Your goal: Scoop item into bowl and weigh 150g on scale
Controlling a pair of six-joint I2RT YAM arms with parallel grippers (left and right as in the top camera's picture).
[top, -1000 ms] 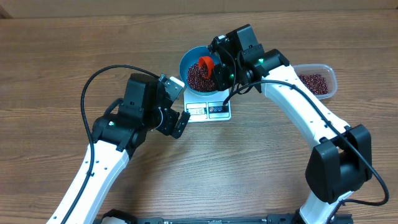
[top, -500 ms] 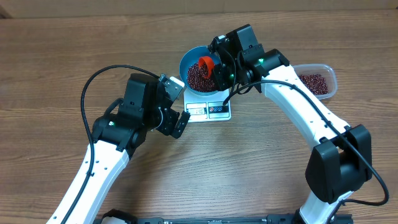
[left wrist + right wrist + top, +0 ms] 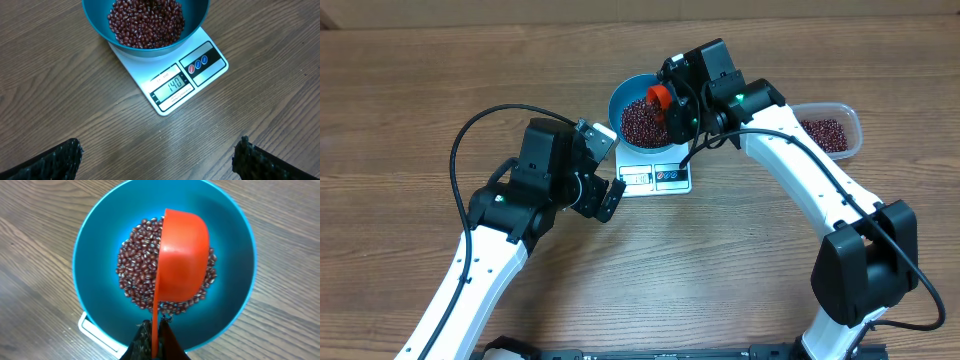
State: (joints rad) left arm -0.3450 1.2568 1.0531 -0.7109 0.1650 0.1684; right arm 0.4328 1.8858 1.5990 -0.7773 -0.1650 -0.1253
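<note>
The left gripper (image 3: pixel 608 170) is spread to its full width, empty, just short of the scale (image 3: pixel 140 70), where 140 is displayed. On the scale is set the bowl (image 3: pixel 100 230), holding the beans (image 3: pixel 135 272). Above them a tipped orange scoop (image 3: pixel 182 260) is clamped by the closed right gripper (image 3: pixel 152 342). More beans are seen in a tub (image 3: pixel 857 125) farther right.

Overhead view is filled almost wholly by the desk (image 3: pixel 400 90): wood-grain finish, medium brown, grain run left to right, with darker streaks and knots scattered through it. A paler tan strip (image 3: pixel 520 8) is seen along the far edge, plain in tone; what it is cannot be told. Lighting is even and diffuse, and only soft, short shadows are cast on the desk. The same grain is seen close up in both wrist views, slanted across the frame.
</note>
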